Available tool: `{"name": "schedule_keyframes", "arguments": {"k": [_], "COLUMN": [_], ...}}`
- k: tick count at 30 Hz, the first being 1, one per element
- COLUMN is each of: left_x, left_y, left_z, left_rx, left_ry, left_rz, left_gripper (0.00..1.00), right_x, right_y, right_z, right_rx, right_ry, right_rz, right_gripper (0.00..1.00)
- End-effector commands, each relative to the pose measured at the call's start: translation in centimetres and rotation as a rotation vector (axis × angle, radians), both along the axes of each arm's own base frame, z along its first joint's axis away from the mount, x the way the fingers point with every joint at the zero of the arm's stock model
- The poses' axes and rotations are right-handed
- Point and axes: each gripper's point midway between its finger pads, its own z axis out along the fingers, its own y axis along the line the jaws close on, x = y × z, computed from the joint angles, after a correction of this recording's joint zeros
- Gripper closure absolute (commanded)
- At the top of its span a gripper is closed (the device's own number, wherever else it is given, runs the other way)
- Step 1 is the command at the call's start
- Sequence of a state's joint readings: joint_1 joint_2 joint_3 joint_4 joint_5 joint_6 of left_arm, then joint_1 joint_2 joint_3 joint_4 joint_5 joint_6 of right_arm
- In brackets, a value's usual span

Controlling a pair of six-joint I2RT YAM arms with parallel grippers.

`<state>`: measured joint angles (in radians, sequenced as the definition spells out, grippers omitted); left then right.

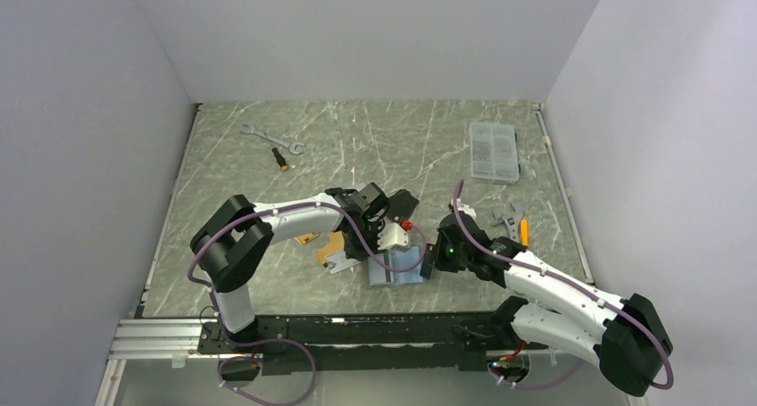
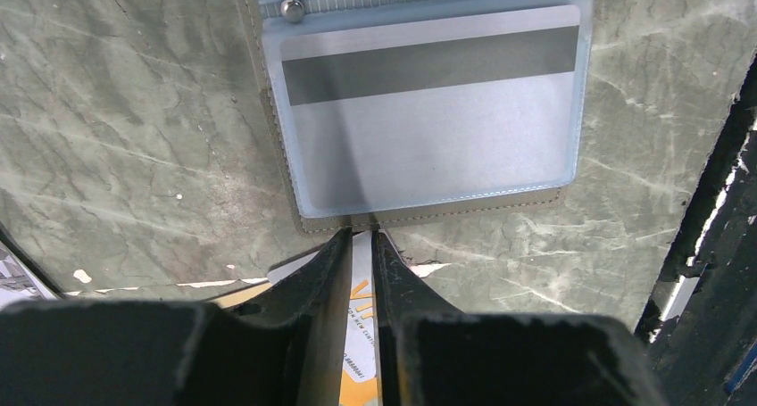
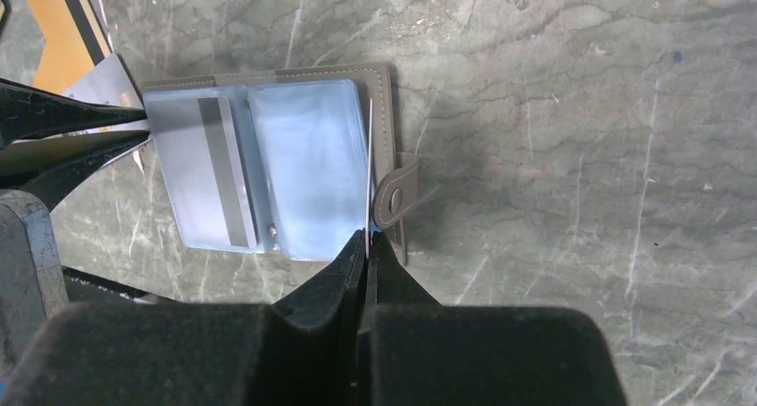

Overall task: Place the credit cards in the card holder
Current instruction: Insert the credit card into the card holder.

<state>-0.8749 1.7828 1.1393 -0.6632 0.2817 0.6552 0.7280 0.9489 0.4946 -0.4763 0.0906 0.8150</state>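
Card holder (image 3: 382, 111) open by near edge of tabletop (image 1: 268, 174), about midway. Left hand (image 2: 361, 238) part open over a card (image 2: 361, 290) at its rim. Right hand (image 3: 366, 238) pinches a card.

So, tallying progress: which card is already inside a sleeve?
The silver-grey card with the dark stripe, inside a blue sleeve of the card holder. A second card is pinched in the right gripper, and a gold-orange card lies on the table.
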Motion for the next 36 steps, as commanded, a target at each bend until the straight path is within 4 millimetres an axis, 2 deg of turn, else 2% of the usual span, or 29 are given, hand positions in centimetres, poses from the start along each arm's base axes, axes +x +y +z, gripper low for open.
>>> {"name": "schedule_keyframes", "arguments": {"k": [1,13,24,27,33,36], "left_x": [0.7,0.7,0.6,0.7,0.7,0.7], "left_y": [-1.0,-1.0,-0.8,-0.9,-0.8,-0.7], "left_z": [2.0,2.3,2.3,2.4,2.3,2.3], "left_rx": [-0.045,-0.046,-0.044,-0.046,-0.039,-0.037], "left_ry": [-0.043,-0.045,-0.05,-0.055,-0.052,-0.055], "left_rz": [-0.024,-0.025,-0.03,-0.032,-0.032,-0.033], "left_gripper": [0.8,0.81,0.82,0.82,0.82,0.82], "right_x": [-0.1,-0.9,-1.4,-1.5,-1.0,-0.8], "right_y": [0.8,1.3,0.9,1.9,4.8,5.5], "right_z": [-0.4,-2.3,-3.9,-3.8,-2.4,-2.0], "right_rx": [0.032,0.061,0.035,0.068,0.153,0.189], "right_ry": [0.004,0.054,0.096,0.102,0.088,0.091], "right_rz": [0.021,0.033,0.021,0.062,0.194,0.226], "right_gripper": [1.0,1.0,1.0,1.0,1.0,1.0]}}
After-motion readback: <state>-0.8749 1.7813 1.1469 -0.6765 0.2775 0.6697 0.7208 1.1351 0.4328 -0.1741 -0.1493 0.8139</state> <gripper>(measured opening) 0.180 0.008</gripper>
